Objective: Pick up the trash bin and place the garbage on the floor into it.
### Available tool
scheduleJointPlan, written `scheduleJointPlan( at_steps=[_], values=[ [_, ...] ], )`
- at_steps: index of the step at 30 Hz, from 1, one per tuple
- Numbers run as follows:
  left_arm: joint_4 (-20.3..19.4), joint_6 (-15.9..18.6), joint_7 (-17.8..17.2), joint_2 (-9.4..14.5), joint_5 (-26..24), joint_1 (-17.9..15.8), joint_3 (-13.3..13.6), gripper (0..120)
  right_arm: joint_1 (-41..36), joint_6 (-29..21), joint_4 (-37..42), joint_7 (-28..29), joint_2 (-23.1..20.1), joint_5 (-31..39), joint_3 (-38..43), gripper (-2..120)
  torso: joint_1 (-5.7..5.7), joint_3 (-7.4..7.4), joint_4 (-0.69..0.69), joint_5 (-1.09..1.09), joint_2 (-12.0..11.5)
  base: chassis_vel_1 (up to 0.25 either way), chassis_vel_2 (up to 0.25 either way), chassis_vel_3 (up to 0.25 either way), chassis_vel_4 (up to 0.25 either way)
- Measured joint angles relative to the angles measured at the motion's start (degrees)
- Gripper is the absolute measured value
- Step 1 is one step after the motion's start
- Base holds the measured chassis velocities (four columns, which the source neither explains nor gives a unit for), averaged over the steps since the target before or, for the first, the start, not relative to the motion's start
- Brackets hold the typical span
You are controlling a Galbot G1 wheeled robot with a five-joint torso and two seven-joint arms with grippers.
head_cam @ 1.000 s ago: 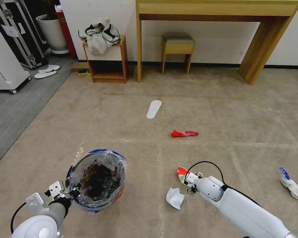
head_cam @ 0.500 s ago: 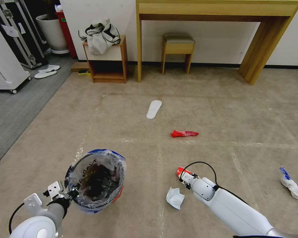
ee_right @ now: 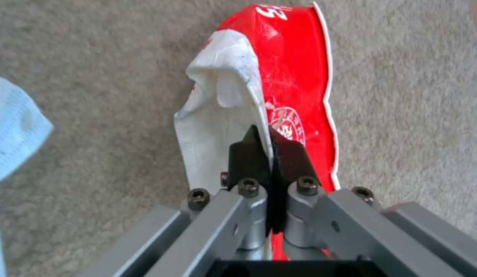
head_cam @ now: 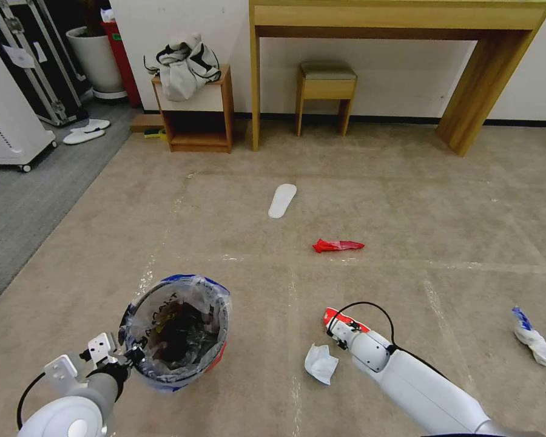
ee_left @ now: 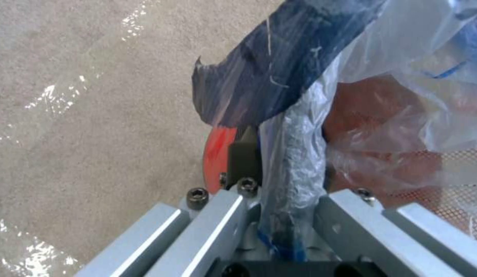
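Two grips carry all the risk here, and we take the trash bin (head_cam: 176,331) as our landmark. Nearest us, our left gripper (ee_left: 279,169) is clenched on the bin's near rim, pinching the clear plastic liner (ee_left: 295,161) along with the dark blue edge; the bin seems to hang tilted from that one point, so a jolt could let the rim slide out or drag the liner loose and spill what is already inside. To the right of the bin, our right gripper (ee_right: 271,148) is closed on the edge of the red-and-white carton (ee_right: 279,88), which still lies on the floor (head_cam: 406,200). The bite looks thin, only on a flap of the flattened pack, so we judge it could tear free or swing and drop short of the bin's mouth when lifted. Crumpled white paper (head_cam: 320,363) lies between the bin and the carton, just beside our right arm, and a careless sweep could push it away. Farther out beyond the bin rests a red wrapper (head_cam: 337,245), and well off to the right a white-and-blue wad (head_cam: 534,345).
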Motion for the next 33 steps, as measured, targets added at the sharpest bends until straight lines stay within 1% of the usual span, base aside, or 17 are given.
scheduleJointPlan(
  at_steps=[6,11,13,15,16,17,19,21,22,24,26,27,28,30,31,32,33],
  values=[
    [0.0,0.0,0.0,-0.1,0.1,0.0,0.1,0,-0.3,1.0,0.1,0.9,-0.1,1.2,0.7,0,0.0,0.0,-0.01,0.0,0.0,0.0,0.0,0.0,0.0],
    [0.0,0.0,0.0,0.1,0.0,0.0,0.0,0,-1.0,2.2,4.5,2.3,-1.2,6.9,3.0,0,0.0,0.01,-0.01,0.01,0.0,0.0,0.0,0.0,0.0],
    [-0.2,0.0,-0.1,0.4,-0.2,0.0,-0.1,0,-0.5,3.6,10.4,2.8,-2.7,13.3,4.8,0,0.0,0.01,-0.01,0.01,0.0,0.0,0.0,0.0,0.0],
    [-0.2,0.0,-0.1,0.5,-0.3,-0.1,-0.2,0,0.0,4.2,12.4,2.8,-3.2,15.0,5.3,0,0.0,0.01,-0.01,0.01,0.0,0.0,0.0,0.0,0.0],
    [-0.4,0.0,-0.2,0.6,-0.4,-0.1,-0.2,0,0.9,4.6,15.1,2.9,-3.8,18.1,5.9,0,0.0,0.01,0.0,-0.01,0.0,0.0,0.0,0.0,0.0],
    [-0.4,0.0,-0.2,0.6,-0.4,-0.1,-0.2,0,0.9,4.6,15.1,2.9,-3.8,18.1,5.9,0,0.0,0.01,0.0,-0.01,0.0,0.0,0.0,0.0,0.0],
    [-0.6,0.0,-0.2,0.7,-0.4,0.0,-0.3,0,3.1,5.6,20.8,3.0,-5.2,25.9,6.7,0,0.0,0.01,0.0,0.0,0.0,0.0,0.0,0.0,0.0],
    [-0.6,0.0,-0.2,0.7,-0.4,0.0,-0.3,0,3.8,6.1,22.7,3.0,-5.5,28.1,6.9,0,0.0,0.01,-0.01,0.0,0.0,0.0,0.0,0.0,0.0],
    [-0.8,0.0,-0.3,0.7,-0.5,0.0,-0.3,0,5.4,7.4,26.6,2.7,-6.1,32.7,7.1,0,0.0,0.0,0.01,-0.02,0.0,0.0,0.0,0.0,0.0],
    [-0.9,0.0,-0.3,0.7,-0.5,0.0,-0.3,0,5.7,7.8,27.7,2.7,-6.2,33.9,7.0,0,0.0,0.0,0.01,-0.01,0.0,0.0,0.0,0.0,0.0],
    [-1.1,0.1,-0.4,0.7,-0.5,-0.1,-0.3,0,7.2,8.9,33.7,2.5,-6.8,42.5,6.1,0,0.0,0.0,0.0,-0.01,0.0,0.0,0.0,0.0,0.0],
    [-1.1,0.1,-0.4,0.7,-0.5,-0.1,-0.3,0,7.2,8.9,33.7,2.5,-6.8,42.5,6.1,0,0.0,0.0,0.0,-0.01,0.0,0.0,0.0,0.0,0.0],
    [-1.2,0.1,-0.4,0.7,-0.6,-0.1,-0.2,0,7.7,9.0,37.0,2.8,-6.8,47.7,5.4,0,0.0,0.0,0.0,-0.01,0.0,0.0,0.0,0.0,0.0],
    [-1.2,0.1,-0.4,0.7,-0.6,-0.1,-0.2,0,7.8,9.0,38.1,2.8,-6.8,49.3,5.1,0,0.0,0.0,0.0,-0.01,0.0,0.0,0.0,0.0,0.0],
    [-1.2,0.2,-0.4,0.7,-0.6,-0.2,-0.2,0,8.1,8.8,40.3,3.1,-6.8,52.7,4.4,0,0.0,0.0,0.01,-0.01,0.0,0.0,0.0,0.0,0.0],
    [-1.2,0.2,-0.4,0.7,-0.6,-0.2,-0.2,0,8.1,8.8,40.3,3.1,-6.8,52.7,4.4,0,0.0,0.0,0.01,-0.01,0.0,0.0,0.0,0.0,0.0],
    [-1.3,0.2,-0.4,0.7,-0.6,-0.3,-0.2,0,8.5,8.3,42.2,3.7,-6.7,55.7,3.5,0,0.0,0.0,0.0,0.0,0.0,0.0,0.0,0.0,0.0]
  ],
)
